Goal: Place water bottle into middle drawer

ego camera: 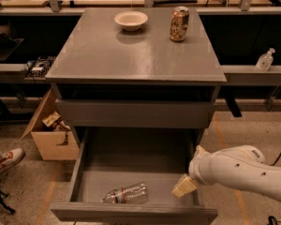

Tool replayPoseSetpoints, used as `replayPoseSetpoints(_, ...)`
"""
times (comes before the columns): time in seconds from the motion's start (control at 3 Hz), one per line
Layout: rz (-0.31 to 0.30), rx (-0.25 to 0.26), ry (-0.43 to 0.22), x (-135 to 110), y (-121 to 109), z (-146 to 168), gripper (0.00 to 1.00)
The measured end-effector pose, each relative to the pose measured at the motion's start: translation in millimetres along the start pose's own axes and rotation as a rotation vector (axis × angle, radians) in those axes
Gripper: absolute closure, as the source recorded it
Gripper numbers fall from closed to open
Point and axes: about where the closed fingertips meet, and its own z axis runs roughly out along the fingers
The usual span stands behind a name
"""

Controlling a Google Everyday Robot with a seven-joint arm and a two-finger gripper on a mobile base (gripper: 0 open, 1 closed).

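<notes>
The water bottle [125, 194] lies on its side on the floor of the open middle drawer [136, 161], near the front wall, left of centre. My gripper [184, 186] hangs over the drawer's front right corner, to the right of the bottle and clear of it. It holds nothing that shows. My white arm [243, 172] comes in from the right edge.
A gold-patterned can [179, 24] and a white bowl [131, 19] stand on the cabinet top [131, 55]. A shut drawer front [133, 114] sits above the open drawer. A cardboard box [51, 130] stands on the floor at left, and a shoe [7, 159] to the left of it.
</notes>
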Motion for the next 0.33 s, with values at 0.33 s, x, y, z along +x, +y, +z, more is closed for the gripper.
replayPoseSetpoints(0.33,0.093,0.037,0.023,35.4,-27.5,-34.8,0.00)
